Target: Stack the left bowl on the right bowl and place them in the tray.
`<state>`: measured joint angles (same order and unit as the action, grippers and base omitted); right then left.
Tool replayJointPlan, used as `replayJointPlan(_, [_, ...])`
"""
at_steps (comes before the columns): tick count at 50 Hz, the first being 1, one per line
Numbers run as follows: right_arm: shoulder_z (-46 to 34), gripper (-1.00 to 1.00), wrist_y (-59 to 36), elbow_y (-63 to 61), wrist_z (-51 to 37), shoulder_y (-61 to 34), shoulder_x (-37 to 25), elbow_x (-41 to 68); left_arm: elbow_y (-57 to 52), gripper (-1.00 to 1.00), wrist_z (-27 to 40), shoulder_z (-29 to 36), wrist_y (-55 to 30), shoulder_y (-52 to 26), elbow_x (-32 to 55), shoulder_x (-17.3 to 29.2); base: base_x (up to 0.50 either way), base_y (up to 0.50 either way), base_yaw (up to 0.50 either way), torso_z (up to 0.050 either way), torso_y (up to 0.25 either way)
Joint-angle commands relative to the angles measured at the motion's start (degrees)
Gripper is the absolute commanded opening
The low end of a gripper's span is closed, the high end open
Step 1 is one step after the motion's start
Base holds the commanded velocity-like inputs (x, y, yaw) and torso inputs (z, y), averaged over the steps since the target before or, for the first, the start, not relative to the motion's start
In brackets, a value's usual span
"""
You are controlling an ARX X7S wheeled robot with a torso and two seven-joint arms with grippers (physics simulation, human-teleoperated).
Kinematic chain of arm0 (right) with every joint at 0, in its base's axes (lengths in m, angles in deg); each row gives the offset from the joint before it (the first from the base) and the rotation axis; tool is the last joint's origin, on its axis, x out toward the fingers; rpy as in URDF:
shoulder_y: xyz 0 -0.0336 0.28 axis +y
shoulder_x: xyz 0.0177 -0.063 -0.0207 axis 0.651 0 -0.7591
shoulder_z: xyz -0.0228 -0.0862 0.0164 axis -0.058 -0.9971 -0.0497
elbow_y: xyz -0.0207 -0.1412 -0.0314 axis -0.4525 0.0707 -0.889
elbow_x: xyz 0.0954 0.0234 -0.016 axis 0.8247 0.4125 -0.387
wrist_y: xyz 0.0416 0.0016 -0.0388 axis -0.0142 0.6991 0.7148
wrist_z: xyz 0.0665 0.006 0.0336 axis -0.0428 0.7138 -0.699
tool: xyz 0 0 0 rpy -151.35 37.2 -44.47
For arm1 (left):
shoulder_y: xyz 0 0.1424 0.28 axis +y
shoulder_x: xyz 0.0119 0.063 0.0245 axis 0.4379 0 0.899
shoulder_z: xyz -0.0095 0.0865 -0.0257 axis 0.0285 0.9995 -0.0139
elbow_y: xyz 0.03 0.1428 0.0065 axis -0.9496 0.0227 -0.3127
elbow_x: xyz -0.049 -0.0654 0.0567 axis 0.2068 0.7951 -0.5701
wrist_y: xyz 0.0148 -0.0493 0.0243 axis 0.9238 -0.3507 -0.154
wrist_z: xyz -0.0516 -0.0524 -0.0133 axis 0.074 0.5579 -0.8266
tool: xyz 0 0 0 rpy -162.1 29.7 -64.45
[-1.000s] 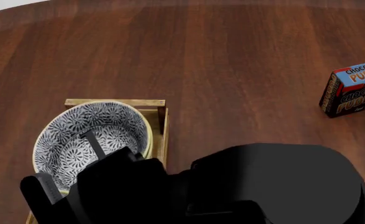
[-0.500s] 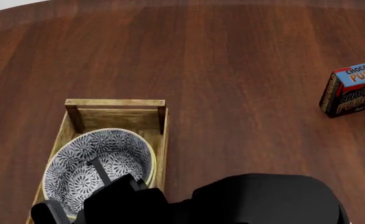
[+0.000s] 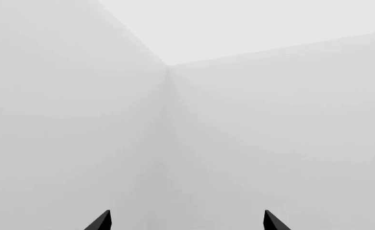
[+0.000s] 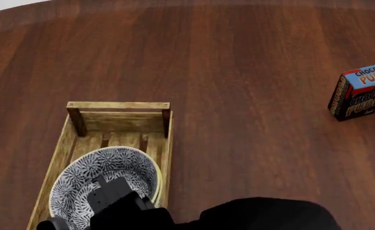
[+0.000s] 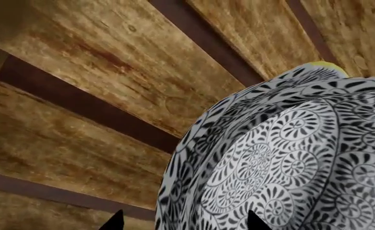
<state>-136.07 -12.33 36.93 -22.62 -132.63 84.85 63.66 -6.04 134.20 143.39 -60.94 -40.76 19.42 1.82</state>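
Right gripper (image 5: 182, 225) shows only two dark fingertips at the edge of its wrist view, set apart from each other, with the patterned bowl wall rising between and past them; whether they pinch the bowl cannot be told. In the head view the black arm covers the near part of the bowl (image 4: 111, 167) and part of the gripper itself shows over the bowl.

The bowl, white with a black floral pattern and a yellow edge showing at its rim, sits inside the tray (image 4: 118, 105), in the near half. The far half of the tray shows bare slats. A second bowl beneath the patterned one cannot be made out clearly.

The tray's long axis runs away from the robot, its far short end crosswise with darker corner posts at each side. It lies left of centre on the dark wooden table (image 4: 239, 72).

A chocolate pudding box (image 4: 363, 91) stands well apart at the right edge.

Left gripper (image 3: 186, 223) has its two fingertips spread wide, facing blank pale walls.
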Motion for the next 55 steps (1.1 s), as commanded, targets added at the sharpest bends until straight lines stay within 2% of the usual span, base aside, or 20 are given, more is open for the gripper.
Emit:
replayJointPlan(1, [1.3, 1.00, 1.0, 1.8, 1.4, 2.6, 0.3, -3.6, 0.0, 1.00, 0.0, -0.7, -0.3, 0.1, 0.6, 0.0, 0.00, 0.00, 0.00, 0.000, 0.000])
replayJointPlan(18, [3.5, 1.00, 1.2, 1.5, 3.8, 4.2, -0.2, -7.5, 0.0, 1.00, 0.0, -1.9, -0.9, 0.1, 1.8, 0.0, 0.00, 0.00, 0.00, 0.000, 0.000])
replayJointPlan(30, [5.2, 1.00, -5.0, -8.7, 5.7, 1.1, -2.5, -7.4, 0.0, 1.00, 0.0, -2.0, -0.1, 0.8, 1.2, 0.0, 0.00, 0.00, 0.00, 0.000, 0.000])
replayJointPlan(55, [8.7, 1.00, -11.0, -17.9, 7.0, -2.5, -5.1, -6.9, 0.0, 1.00, 0.0, -2.3, 0.9, 2.2, -0.3, 0.0, 0.00, 0.00, 0.00, 0.000, 0.000])
